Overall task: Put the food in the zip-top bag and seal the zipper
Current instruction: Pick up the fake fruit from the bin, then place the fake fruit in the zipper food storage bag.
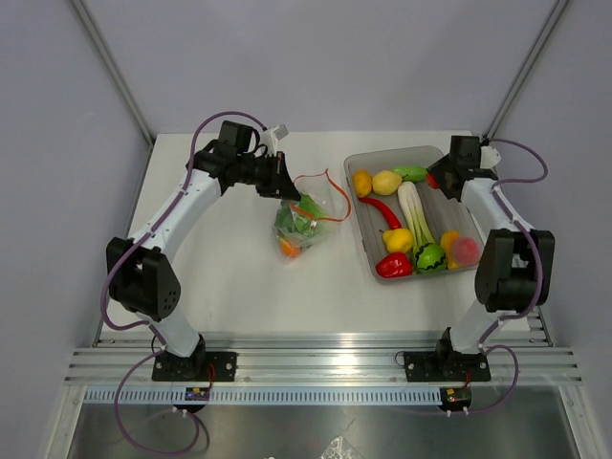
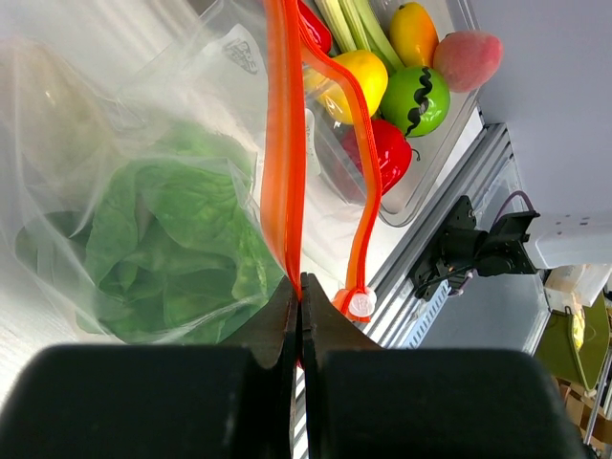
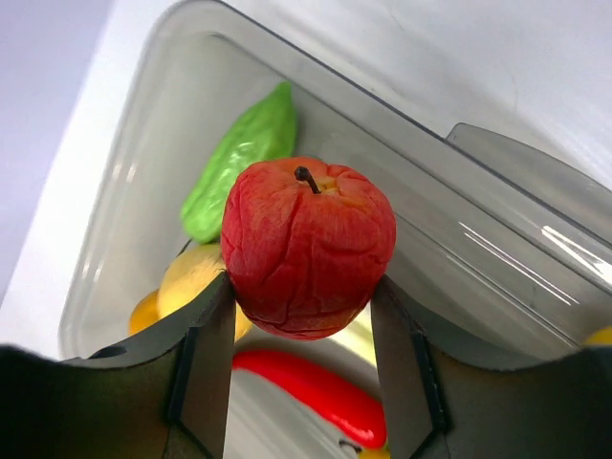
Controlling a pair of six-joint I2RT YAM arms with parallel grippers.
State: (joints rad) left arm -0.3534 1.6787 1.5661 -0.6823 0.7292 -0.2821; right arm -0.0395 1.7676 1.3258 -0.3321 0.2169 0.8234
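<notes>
Apple [image 3: 308,249], round and wrinkle-skinned, sits pinched in right end effector [image 3: 301,308].

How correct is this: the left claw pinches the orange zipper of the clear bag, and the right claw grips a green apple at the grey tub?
Only the colour is wrong: the apple in the right claw is red, not green, as the right wrist view shows. The left claw does pinch the zipper of the bag.
</notes>
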